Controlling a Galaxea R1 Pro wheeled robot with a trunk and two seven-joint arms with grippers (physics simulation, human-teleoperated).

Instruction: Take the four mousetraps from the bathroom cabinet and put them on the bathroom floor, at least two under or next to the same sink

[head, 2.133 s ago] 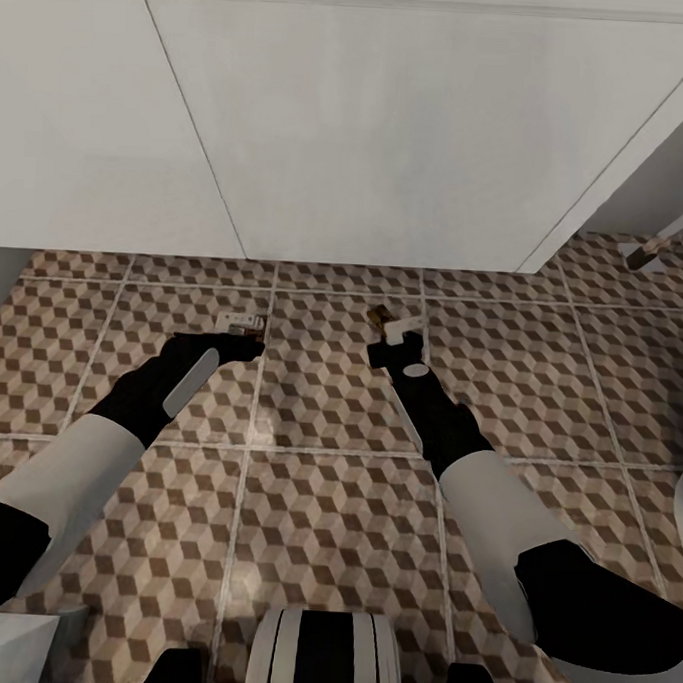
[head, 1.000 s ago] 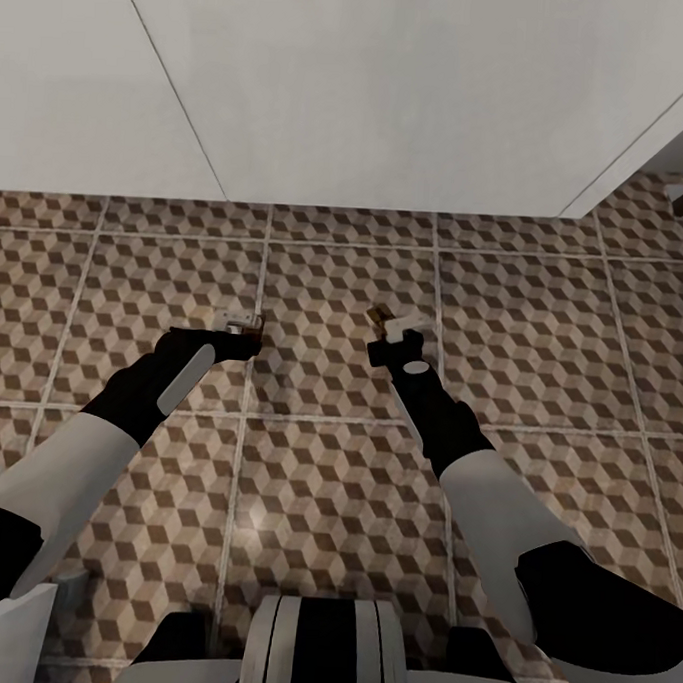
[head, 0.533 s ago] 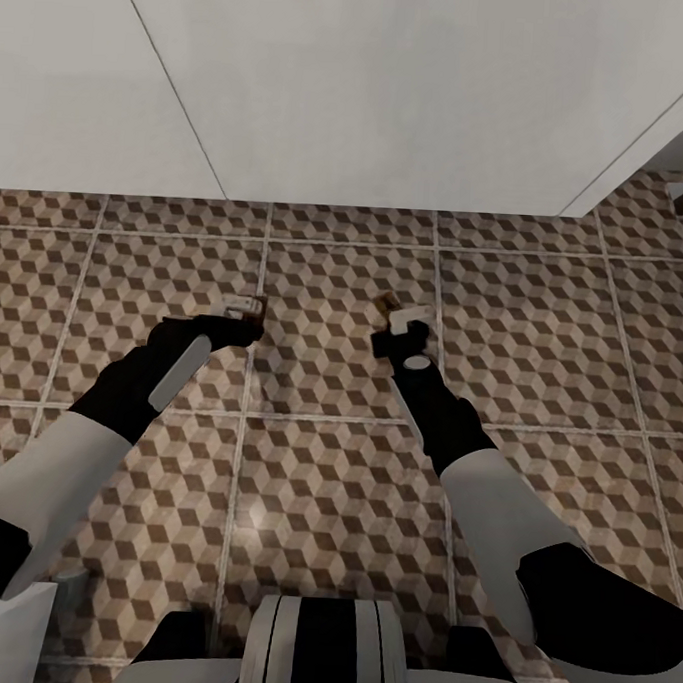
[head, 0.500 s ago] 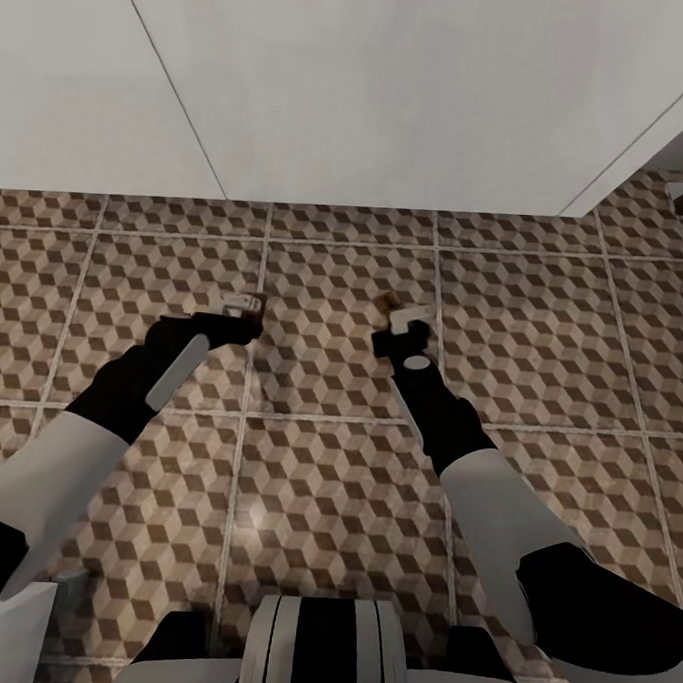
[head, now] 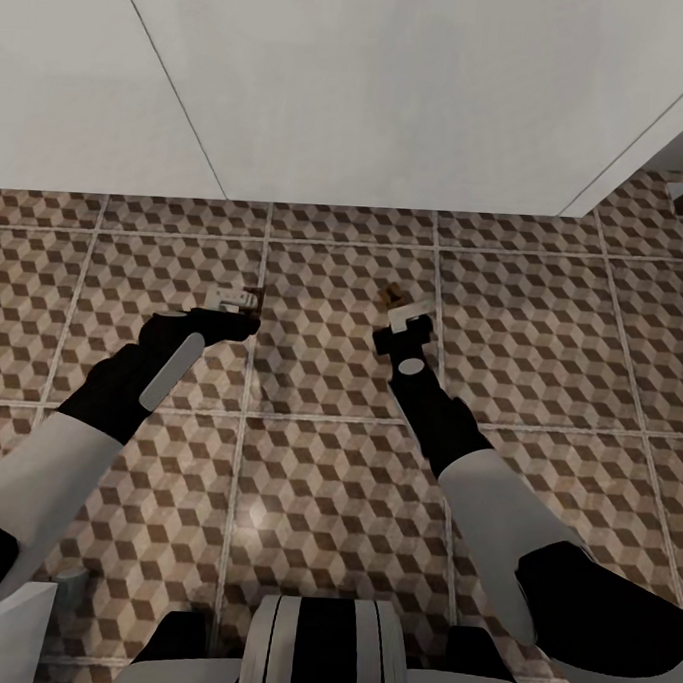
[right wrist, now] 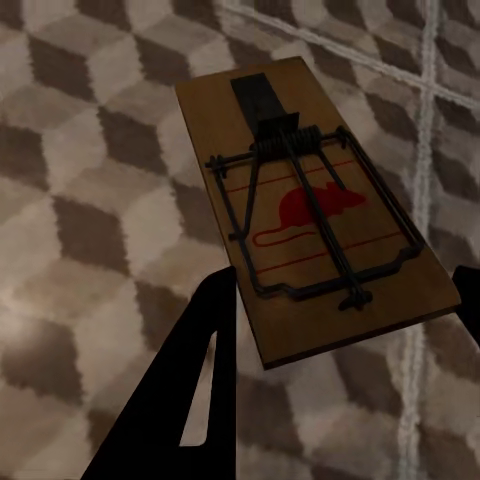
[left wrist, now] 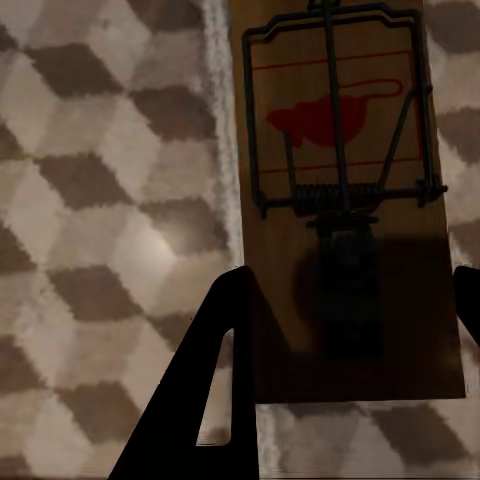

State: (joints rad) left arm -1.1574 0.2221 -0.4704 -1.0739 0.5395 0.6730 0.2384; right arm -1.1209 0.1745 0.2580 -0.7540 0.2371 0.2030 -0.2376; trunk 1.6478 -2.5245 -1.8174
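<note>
Evidently the job sits somewhere in its middle: two mousetraps are out of the cabinet and down at the bathroom floor [head: 323, 501], one at each claw, while the other two and the cabinet itself cannot be judged from here. In the head view the left claw [head: 226, 308] sits left of centre with a trap [head: 236, 297] at its tip, right by a pale grout line, and the right claw [head: 404, 320] sits right of centre with its own trap [head: 396, 299] poking out toward the top of the frame. In the left wrist view the left-hand mousetrap [left wrist: 345, 200] lies between two dark fingers [left wrist: 215, 390] whose inner edges meet the board's sides, so that claw looks clamped on it, though whether the board rests on the tiles or hangs just above them I cannot tell. In the right wrist view the right-hand mousetrap [right wrist: 310, 215] is tilted, one corner raised off the pattern (the fingers [right wrist: 190, 390] flank it, and I cannot tell whether they grip or have let go). The broad white block [head: 375, 93] across the top of the head view is probably the sink's vanity, with both traps near its front edge. What remains, by my reading, is releasing these two flat beside it, then fetching the rest.
</note>
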